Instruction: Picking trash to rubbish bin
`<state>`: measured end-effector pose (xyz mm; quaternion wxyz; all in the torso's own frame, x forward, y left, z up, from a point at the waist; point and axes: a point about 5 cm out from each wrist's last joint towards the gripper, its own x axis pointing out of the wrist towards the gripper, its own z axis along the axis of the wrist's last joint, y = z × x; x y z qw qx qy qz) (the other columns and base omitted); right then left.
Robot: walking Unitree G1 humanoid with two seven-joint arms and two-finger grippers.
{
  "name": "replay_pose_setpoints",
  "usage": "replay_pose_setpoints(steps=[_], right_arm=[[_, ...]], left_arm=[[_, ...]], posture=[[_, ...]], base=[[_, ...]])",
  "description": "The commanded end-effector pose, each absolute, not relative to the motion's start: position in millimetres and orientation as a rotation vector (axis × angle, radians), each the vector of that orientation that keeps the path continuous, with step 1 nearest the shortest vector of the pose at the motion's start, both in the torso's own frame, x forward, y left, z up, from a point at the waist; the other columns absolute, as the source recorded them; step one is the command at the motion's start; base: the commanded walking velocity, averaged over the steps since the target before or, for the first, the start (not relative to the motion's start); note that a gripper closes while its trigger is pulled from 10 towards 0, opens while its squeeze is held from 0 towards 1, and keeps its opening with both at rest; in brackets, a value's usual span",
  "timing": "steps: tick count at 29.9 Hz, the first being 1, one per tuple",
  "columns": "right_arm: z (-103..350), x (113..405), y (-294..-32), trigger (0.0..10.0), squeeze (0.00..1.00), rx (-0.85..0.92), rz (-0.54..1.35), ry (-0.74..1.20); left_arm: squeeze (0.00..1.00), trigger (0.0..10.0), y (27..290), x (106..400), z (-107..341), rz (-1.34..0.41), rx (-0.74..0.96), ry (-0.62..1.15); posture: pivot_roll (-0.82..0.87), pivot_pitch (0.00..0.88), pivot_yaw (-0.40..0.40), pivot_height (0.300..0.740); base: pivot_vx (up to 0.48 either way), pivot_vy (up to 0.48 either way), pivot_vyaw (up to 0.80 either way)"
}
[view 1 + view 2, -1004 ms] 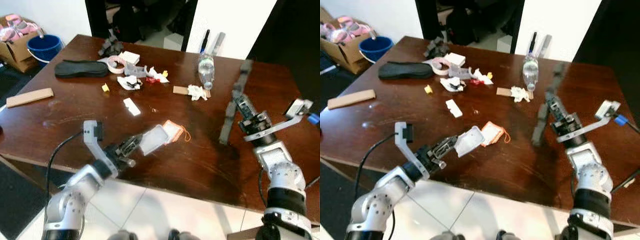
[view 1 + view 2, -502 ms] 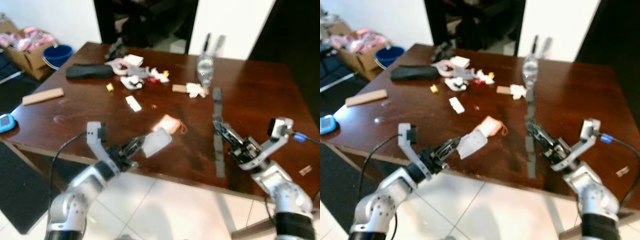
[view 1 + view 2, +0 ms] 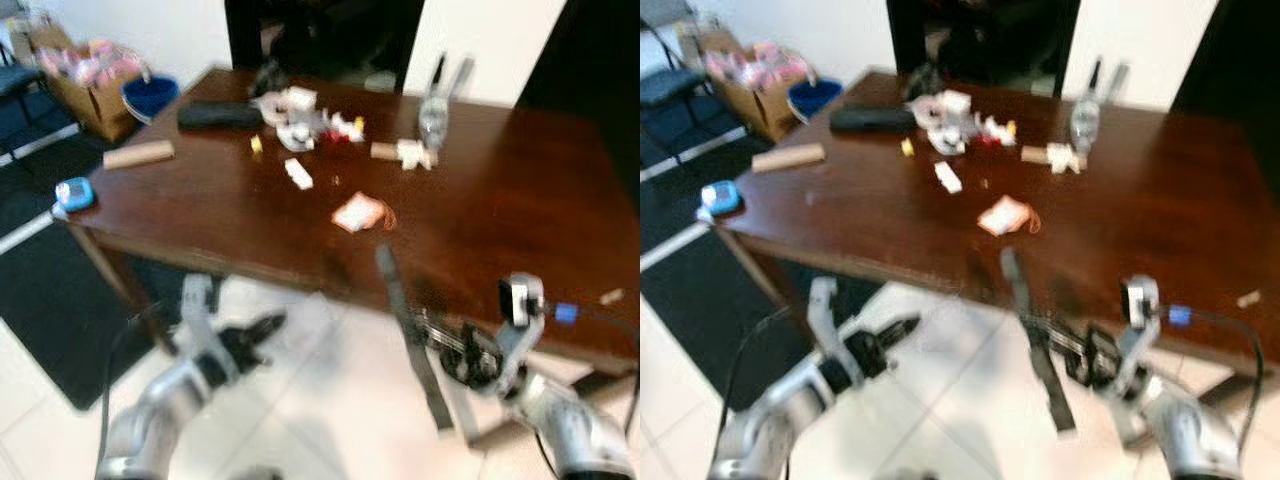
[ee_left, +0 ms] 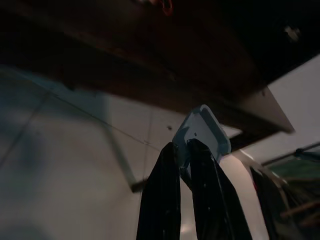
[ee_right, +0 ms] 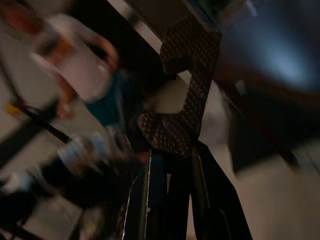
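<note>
My left gripper point(image 3: 268, 326) hangs in front of the table's front edge, over the pale floor tiles. In the left wrist view its black fingers point(image 4: 161, 175) are shut on a white plastic tray-like piece point(image 4: 206, 131). My right gripper point(image 3: 437, 338) is low at the right, shut on a long dark textured strap point(image 3: 396, 300) that sticks up and down from it; the right wrist view shows the strap point(image 5: 193, 85) between the fingers. Trash lies on the brown table point(image 3: 500, 200): an orange-and-white packet point(image 3: 357, 212), crumpled paper point(image 3: 410, 152), a small white piece point(image 3: 298, 174).
A clear bottle point(image 3: 432, 105), a black flat item point(image 3: 218, 115) and a cardboard strip point(image 3: 138, 153) also lie on the table. A blue bucket point(image 3: 148, 95) and a cardboard box point(image 3: 85, 85) stand beyond its far left corner. A black mat point(image 3: 60, 300) covers the floor at left.
The view has pulled back from the table and is blurred. Both arms have moved out past the table's front edge, each keeping hold of its item.
</note>
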<state>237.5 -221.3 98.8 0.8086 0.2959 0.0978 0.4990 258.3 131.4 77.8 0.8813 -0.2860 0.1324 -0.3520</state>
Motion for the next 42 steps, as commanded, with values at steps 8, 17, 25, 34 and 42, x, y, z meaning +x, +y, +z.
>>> replay_pose_setpoints(steps=[8, 17, 25, 34, 42], right_arm=[[9, 234, -236, 10.0, 0.0, 0.41, 0.596, 0.617], [-52, 203, -247, 10.0, 0.0, 0.418, -0.018, 0.853], [-80, 161, -246, 10.0, 0.0, 0.394, -0.23, 1.012], [-94, 125, -254, 10.0, 0.0, 0.361, -0.462, 1.108], [-94, 129, -251, 10.0, 0.0, 0.315, -0.48, 1.118]], left_arm=[[0.0, 10.0, 164, 232, 6, -0.557, -0.539, 0.528], [0.0, 10.0, 208, 193, -55, -0.155, -0.505, 0.751], [0.0, 10.0, 251, 137, -86, 0.235, -0.312, 0.979], [0.0, 10.0, 249, 86, -104, 0.311, -0.225, 1.153], [0.0, 10.0, 233, 114, -102, 0.165, -0.089, 1.129]], posture=[[0.03, 0.096, -0.024, 0.74], [0.04, 0.091, -0.042, 0.74], [0.06, 0.088, -0.05, 0.74], [0.04, 0.023, -0.039, 0.74], [0.05, 0.0, -0.031, 0.74]], base=[[-0.062, 0.0, 0.0], [0.0, 0.0, 0.0], [0.0, 0.0, -0.78], [0.0, 0.0, -0.79], [0.0, 0.0, -0.79]])
